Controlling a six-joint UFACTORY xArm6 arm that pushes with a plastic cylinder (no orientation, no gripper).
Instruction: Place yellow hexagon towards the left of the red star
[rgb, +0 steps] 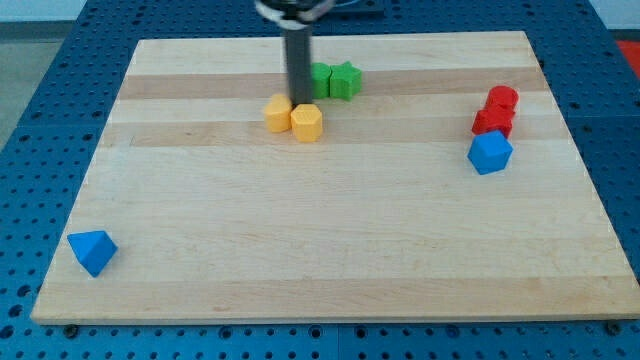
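1. A pale wooden bench (330, 250) is shown from above and in front, resting on a blue perforated surface (30, 120).
2. The dark rod (298, 60) is seen descending from the view's top; my tip (298, 102) is placed just above the two yellow blocks, at the seam between them, and appears to touch them.
3. No fingers are fitted to this arm, so nothing can be told of their being apart or together.
4. The yellow hexagon (307, 122) is found in the upper middle of the bench, touching a second, orange-yellow block (279, 114) on its left; the shape of the latter cannot be made out.
5. Two green blocks (320, 78) (345, 80) are set side by side just beyond the rod, the left one partly hidden by it.
6. The red star (493, 121) is located near the view's right edge, well apart from the yellow hexagon, with a second red block (502, 99) touching it above.
7. A blue block (490, 152) is seen just below the red star.
8. Another blue block (92, 250) is placed alone at the lower left corner.
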